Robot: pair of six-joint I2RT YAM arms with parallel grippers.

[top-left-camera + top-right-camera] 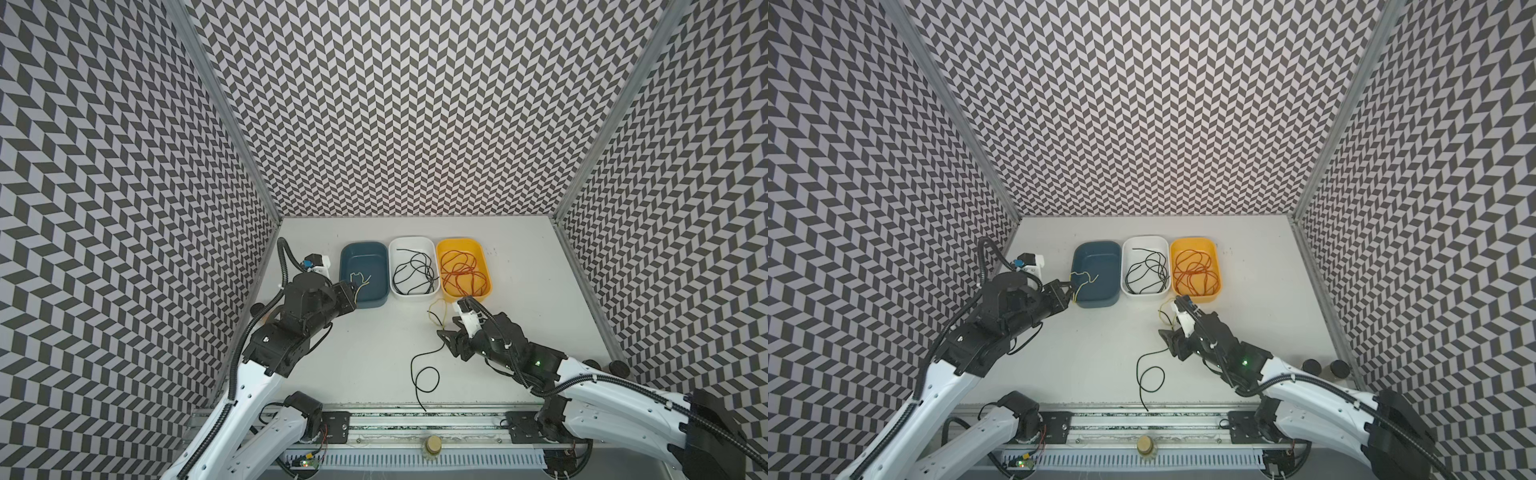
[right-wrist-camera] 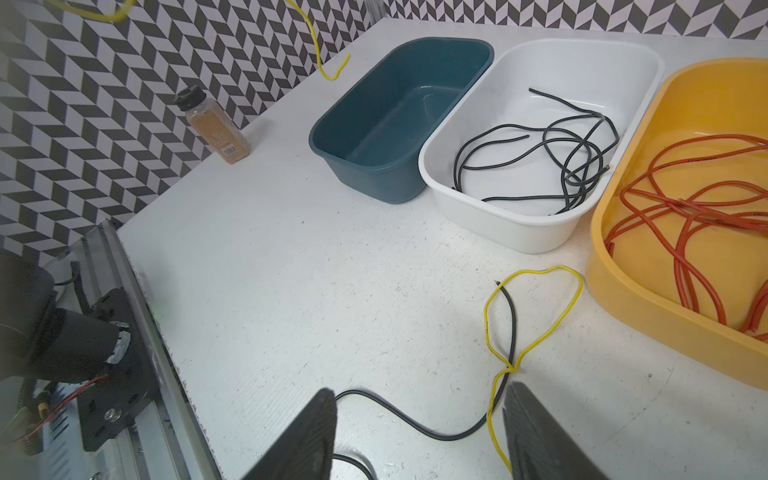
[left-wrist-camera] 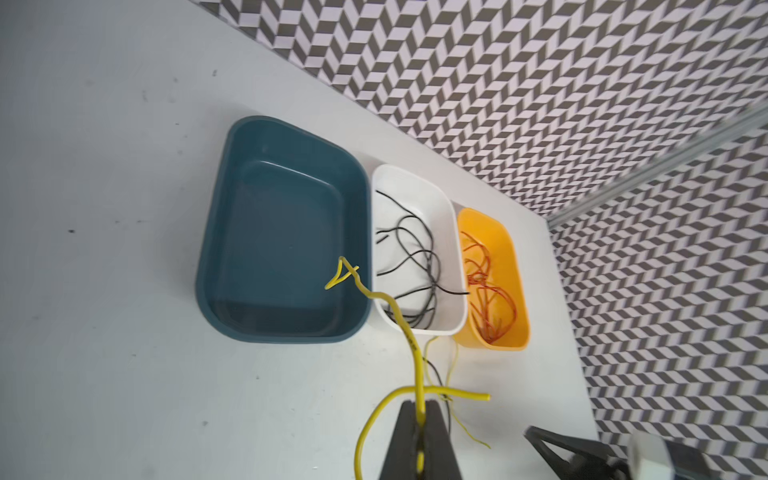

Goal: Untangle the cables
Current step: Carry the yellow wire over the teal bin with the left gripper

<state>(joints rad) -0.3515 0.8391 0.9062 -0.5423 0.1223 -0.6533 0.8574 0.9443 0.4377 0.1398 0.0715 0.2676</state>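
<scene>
Three trays are set in a row on the table (image 1: 374,353): a blue tray (image 1: 365,257), a white tray (image 1: 413,296) and a yellow tray (image 1: 460,242), each touching the next; the black cables (image 2: 579,174) are coiled in the white tray; the orange-red cables (image 2: 681,203) are coiled in the yellow tray.

The left gripper (image 3: 419,405) is clamped on a yellow cable (image 3: 409,336); the cable is held off the table, and its free end is seen over the blue tray.

The right gripper (image 2: 419,390) is positioned low over the table in front of the yellow tray, its jaws apart and nothing clamped; a second yellow cable (image 2: 513,368), looped, and a loose black cable (image 2: 449,438) are crossed on the table and pass between the jaws.

A spice jar (image 2: 216,129) is stood upright by the wall.
</scene>
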